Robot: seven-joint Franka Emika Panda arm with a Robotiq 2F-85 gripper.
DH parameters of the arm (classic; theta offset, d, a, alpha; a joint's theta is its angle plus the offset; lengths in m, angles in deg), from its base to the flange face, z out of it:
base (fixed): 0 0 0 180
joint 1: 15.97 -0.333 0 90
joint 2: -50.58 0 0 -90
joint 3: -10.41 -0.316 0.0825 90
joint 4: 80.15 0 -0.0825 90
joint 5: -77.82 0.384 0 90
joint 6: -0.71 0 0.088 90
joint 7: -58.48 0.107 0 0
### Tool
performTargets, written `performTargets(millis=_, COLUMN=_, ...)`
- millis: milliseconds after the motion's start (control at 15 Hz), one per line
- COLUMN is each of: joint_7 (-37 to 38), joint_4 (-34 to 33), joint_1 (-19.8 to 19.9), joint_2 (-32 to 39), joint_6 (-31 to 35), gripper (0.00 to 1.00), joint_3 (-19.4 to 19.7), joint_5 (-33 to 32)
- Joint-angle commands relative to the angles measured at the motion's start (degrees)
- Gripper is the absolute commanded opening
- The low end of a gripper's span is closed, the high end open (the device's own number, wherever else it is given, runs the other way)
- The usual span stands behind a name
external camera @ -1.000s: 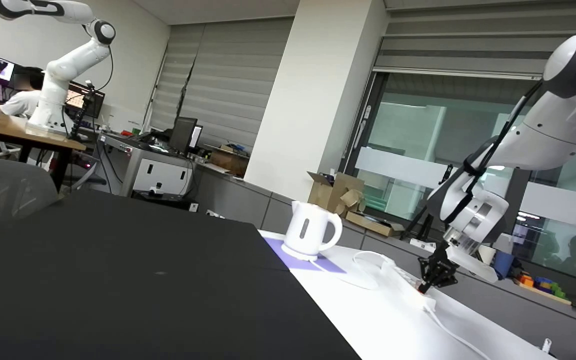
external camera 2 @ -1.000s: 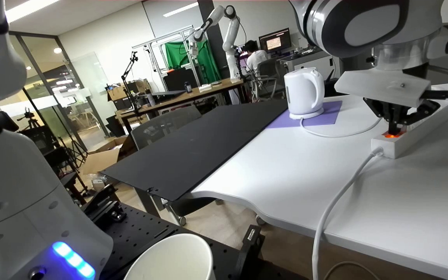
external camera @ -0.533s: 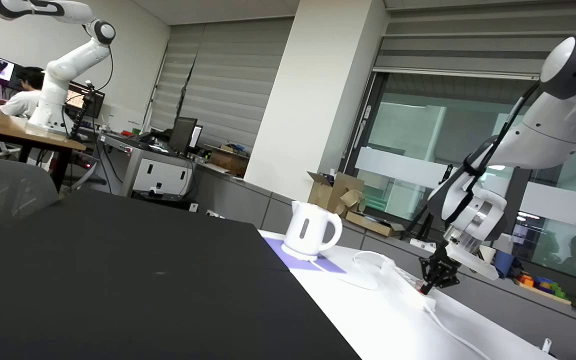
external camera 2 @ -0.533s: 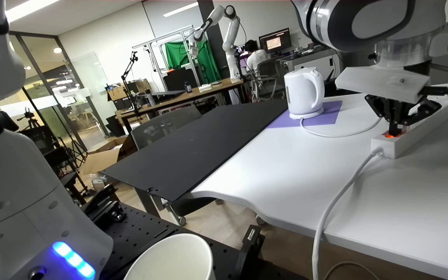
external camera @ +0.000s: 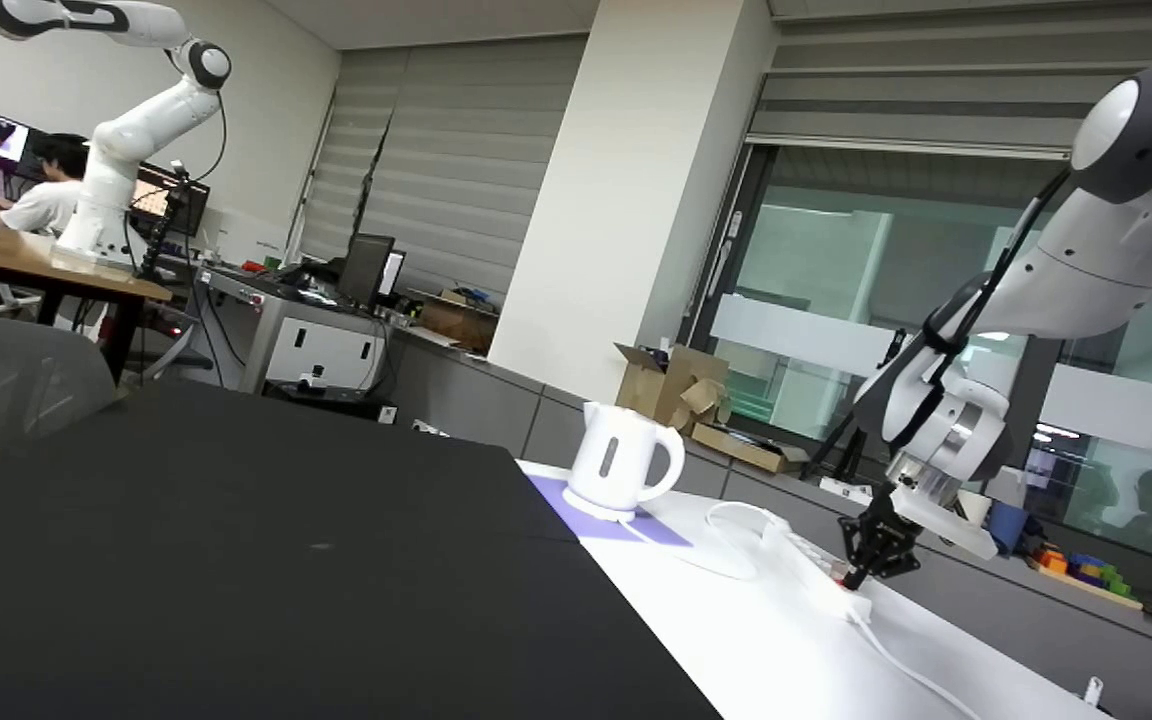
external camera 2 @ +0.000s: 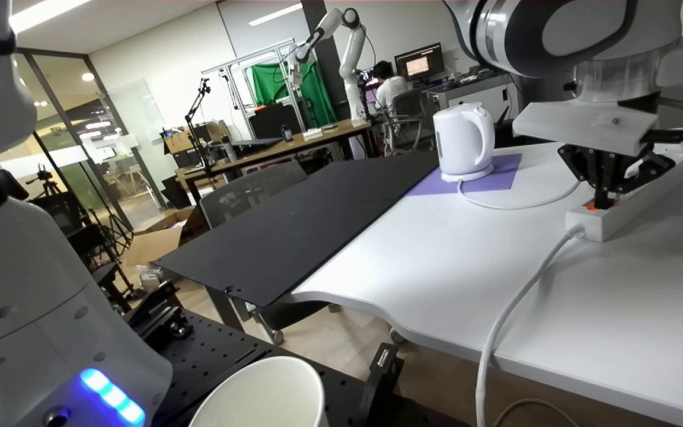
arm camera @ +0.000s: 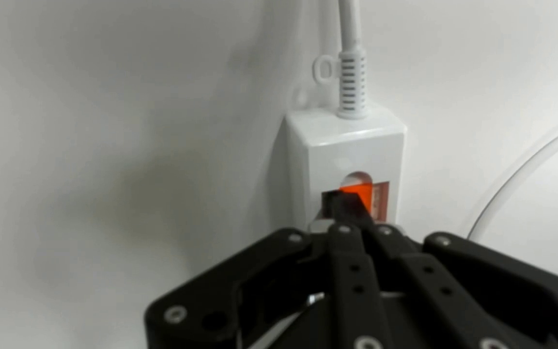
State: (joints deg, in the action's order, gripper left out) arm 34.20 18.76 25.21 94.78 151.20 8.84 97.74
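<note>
The claw (arm camera: pixel 341 200) is closed, its fingertips together, a little below the middle of the wrist view. They come down at the orange switch (arm camera: pixel 362 194) on a white power strip (arm camera: pixel 356 152); whether they press it or sit just above cannot be told. A thick cable (arm camera: pixel 350 26) leaves the end of the power strip toward the top of that frame, and a thinner cord (arm camera: pixel 526 169) curves at the right edge. In an exterior view, the power strip lies on the white worktop (external camera 2: pixel 436 261) at the right; a white kettle (external camera 2: pixel 460 142) stands upright on a purple mat (external camera 2: pixel 506 169) at upper right, left of the claw.
</note>
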Motion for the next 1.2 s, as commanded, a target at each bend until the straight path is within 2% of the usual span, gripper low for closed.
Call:
performTargets(millis=0, joint_7=1.41, joint_4=-0.51, joint_1=-1.02, joint_2=2.26, joint_6=0.32, gripper=0.00, joint_3=0.12, joint_5=-1.57)
performTargets(millis=333, joint_7=-1.02, joint_4=4.85, joint_1=-2.75, joint_2=0.77, joint_6=5.47, gripper=0.00, joint_3=0.14, joint_5=-4.67)
performTargets(millis=733, joint_7=-5.78, joint_4=19.59, joint_1=-5.46, joint_2=-2.96, joint_6=24.93, gripper=0.00, joint_3=0.29, joint_5=-15.99)
performTargets(millis=933, joint_7=-4.54, joint_4=25.75, joint_1=-8.11, joint_2=-3.50, joint_6=35.14, gripper=0.00, joint_3=3.43, joint_5=-24.67)
performTargets(millis=1133, joint_7=-3.51, joint_4=29.77, joint_1=-12.56, joint_2=-2.99, joint_6=44.26, gripper=0.00, joint_3=9.19, joint_5=-31.54)
